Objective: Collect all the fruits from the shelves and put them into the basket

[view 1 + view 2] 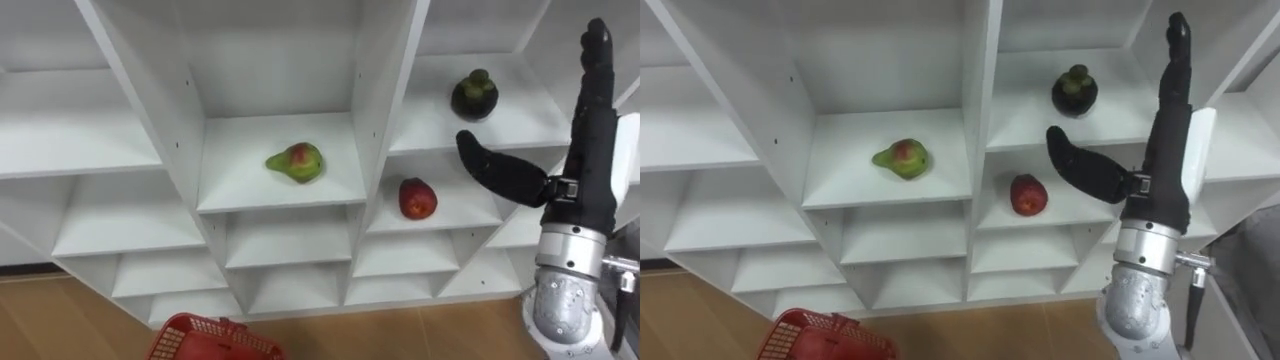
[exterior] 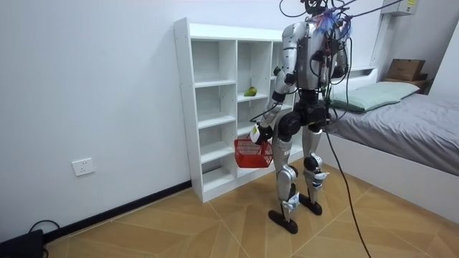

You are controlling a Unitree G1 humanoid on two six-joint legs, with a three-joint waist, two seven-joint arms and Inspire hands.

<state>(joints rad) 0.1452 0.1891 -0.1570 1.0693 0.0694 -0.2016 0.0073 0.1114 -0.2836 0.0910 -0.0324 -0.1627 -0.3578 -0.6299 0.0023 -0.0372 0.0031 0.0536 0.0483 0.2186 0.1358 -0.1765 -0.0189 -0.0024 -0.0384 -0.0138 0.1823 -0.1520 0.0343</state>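
Observation:
A green-and-red pear (image 1: 296, 162) lies on a middle shelf of the white closet (image 1: 375, 100). One column to the right, a red apple (image 1: 417, 198) sits slightly lower, and a dark round fruit (image 1: 474, 95) with a green cap sits a shelf higher. My right hand (image 1: 590, 160) is raised in front of the right column, open, fingers straight up and thumb pointing left just right of the apple, touching nothing. A red basket (image 1: 215, 342) hangs at the lower left. In the room view it hangs from my left hand (image 2: 256, 131), which grips its handle.
I stand upright facing the closet (image 2: 215, 107), close to it. A bed (image 2: 401, 122) lies to my right at the room view's right. Wooden floor (image 2: 179, 222) stretches to the room view's left. The other shelves hold nothing.

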